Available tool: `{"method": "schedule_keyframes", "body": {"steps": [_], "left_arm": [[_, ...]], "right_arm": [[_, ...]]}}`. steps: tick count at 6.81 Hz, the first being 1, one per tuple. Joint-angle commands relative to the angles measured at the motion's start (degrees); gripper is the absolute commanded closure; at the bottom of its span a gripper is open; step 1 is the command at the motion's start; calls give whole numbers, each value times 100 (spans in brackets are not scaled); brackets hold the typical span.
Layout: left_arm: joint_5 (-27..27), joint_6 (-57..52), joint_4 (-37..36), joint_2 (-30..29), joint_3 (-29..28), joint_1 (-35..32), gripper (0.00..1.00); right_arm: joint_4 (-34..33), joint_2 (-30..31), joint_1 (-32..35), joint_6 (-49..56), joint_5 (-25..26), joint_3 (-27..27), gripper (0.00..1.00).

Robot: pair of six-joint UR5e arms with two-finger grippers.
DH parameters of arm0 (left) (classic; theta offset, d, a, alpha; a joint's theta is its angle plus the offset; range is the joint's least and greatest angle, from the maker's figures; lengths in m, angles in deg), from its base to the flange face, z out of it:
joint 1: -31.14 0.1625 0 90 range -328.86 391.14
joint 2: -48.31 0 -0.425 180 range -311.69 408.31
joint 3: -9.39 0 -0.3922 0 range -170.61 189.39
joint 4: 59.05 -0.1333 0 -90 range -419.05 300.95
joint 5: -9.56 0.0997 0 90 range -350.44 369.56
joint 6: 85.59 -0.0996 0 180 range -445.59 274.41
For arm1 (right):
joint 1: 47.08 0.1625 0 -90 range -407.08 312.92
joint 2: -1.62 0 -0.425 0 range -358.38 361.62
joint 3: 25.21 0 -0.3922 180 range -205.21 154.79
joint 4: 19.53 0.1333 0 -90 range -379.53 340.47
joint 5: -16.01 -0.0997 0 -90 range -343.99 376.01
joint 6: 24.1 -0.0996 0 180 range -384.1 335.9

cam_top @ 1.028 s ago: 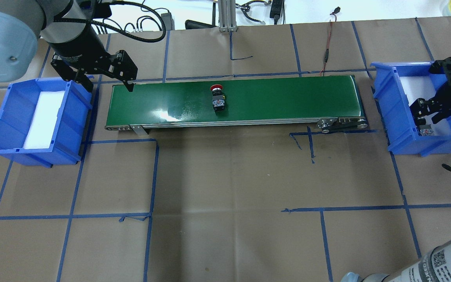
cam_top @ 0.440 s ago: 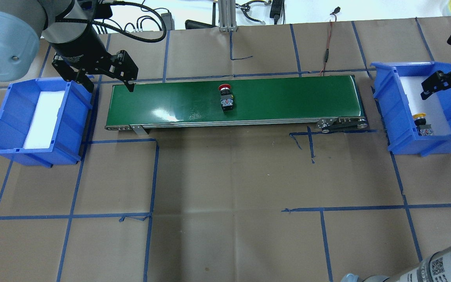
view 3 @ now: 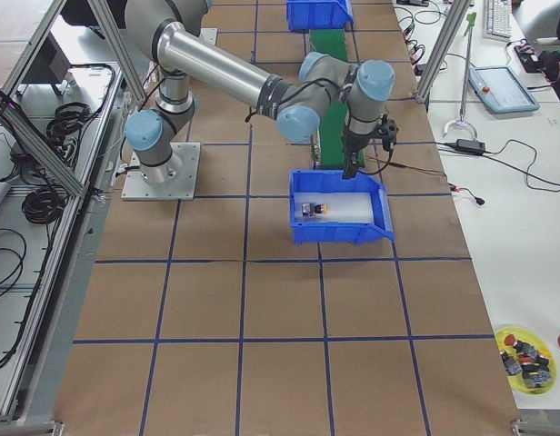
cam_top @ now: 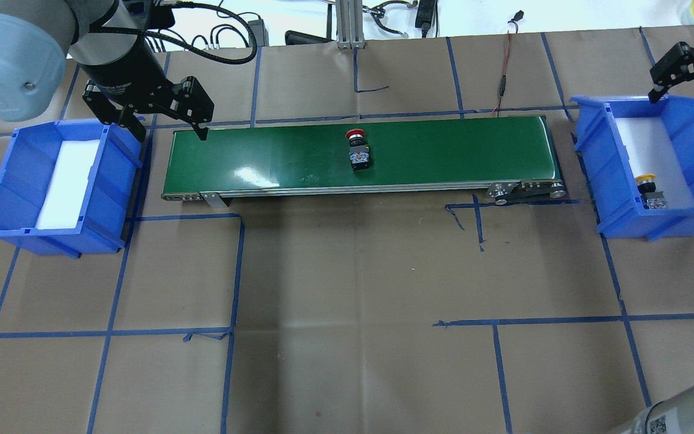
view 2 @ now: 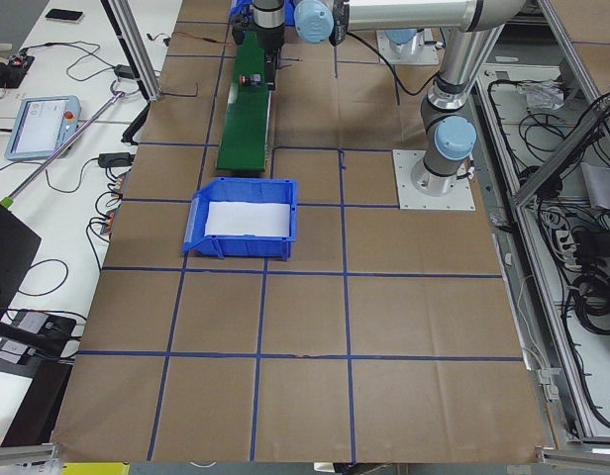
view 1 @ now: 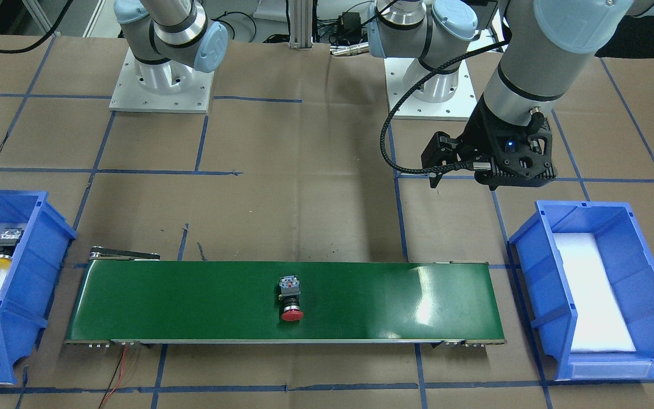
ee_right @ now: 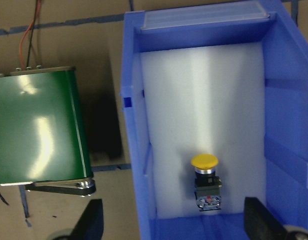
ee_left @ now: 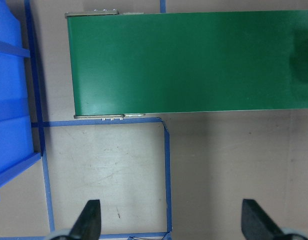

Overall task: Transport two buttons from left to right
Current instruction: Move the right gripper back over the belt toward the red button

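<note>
The red button (cam_top: 357, 147) lies on its side near the middle of the green conveyor belt (cam_top: 443, 150), also in the front view (view 1: 290, 298). The yellow button (cam_top: 650, 191) lies on white foam in the right blue bin (cam_top: 594, 157), also in the right wrist view (ee_right: 206, 182). My left gripper (cam_top: 169, 129) is open and empty, hovering above the belt's left end beside the left blue bin (cam_top: 103, 193), which holds only foam. My right gripper (cam_top: 684, 90) is open and empty above the right bin's far edge.
A red wire (cam_top: 503, 78) runs from the belt's far right end toward the table's back edge. Cables and an aluminium post (cam_top: 347, 24) stand at the back. A yellow dish of spare parts (view 3: 525, 356) sits off the table.
My right gripper rose out of the right bin and moved back, leaving the yellow button on the foam. The red button rode right along the belt. The left gripper barely moved.
</note>
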Motion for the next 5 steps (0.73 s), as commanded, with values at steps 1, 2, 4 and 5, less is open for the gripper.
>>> {"method": "schedule_keyframes", "body": {"steps": [1,2,4,5], "left_arm": [[19,2,0,-4,-4,-6,0],[28,2,0,5,-4,-15,0],[19,2,0,-4,-31,-15,0],[28,2,0,-4,-31,-15,0]], "right_arm": [[304,281,981,-201,48,310,0],[226,309,1447,-192,74,205,0],[198,275,2073,-1300,738,178,0],[199,318,2320,-1735,742,160,1]]}}
